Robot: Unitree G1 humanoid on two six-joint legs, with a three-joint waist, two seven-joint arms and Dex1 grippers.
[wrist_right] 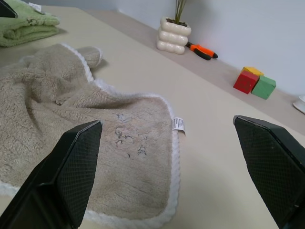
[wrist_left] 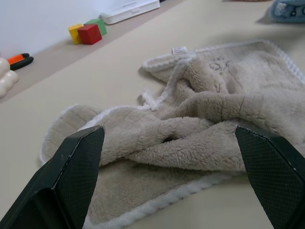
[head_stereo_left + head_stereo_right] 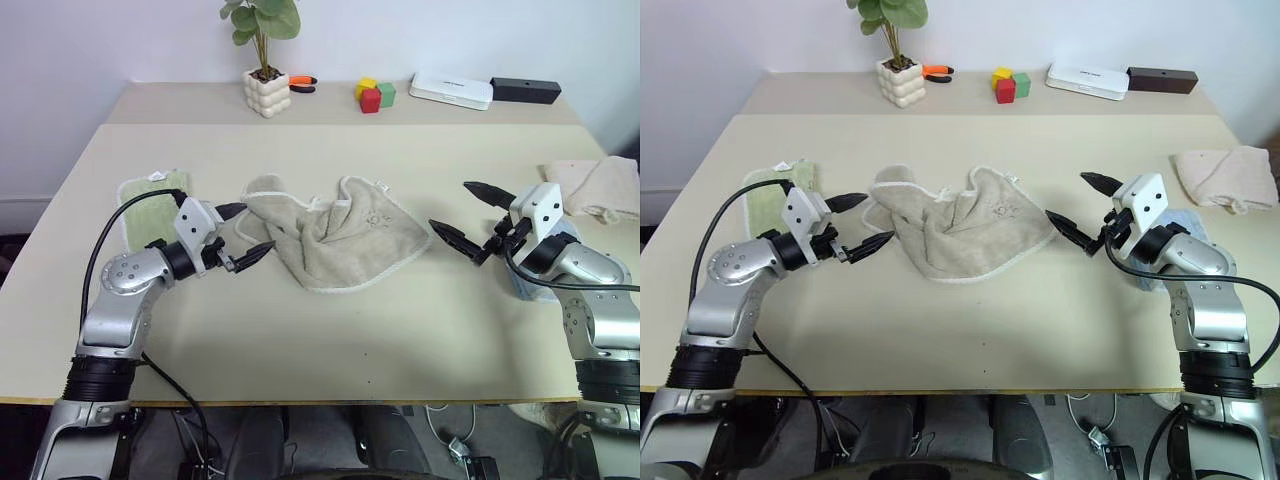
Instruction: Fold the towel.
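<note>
Currently the towel [image 3: 335, 235] lies crumpled mid-table, away from every edge, unfolded. Left gripper [image 3: 243, 232] has its fingers spread apart just beside the towel's left end; right gripper [image 3: 468, 214] is spread too, near its right end, holding nothing.

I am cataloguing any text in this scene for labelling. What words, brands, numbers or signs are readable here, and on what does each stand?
No text can be read.
Towel: small white tag at its edge, print too small to read.
Towel: embroidered corner mark, a faint motif, no legible letters.
White flat box at the back: a dark mark on top, too blurred to read.
</note>
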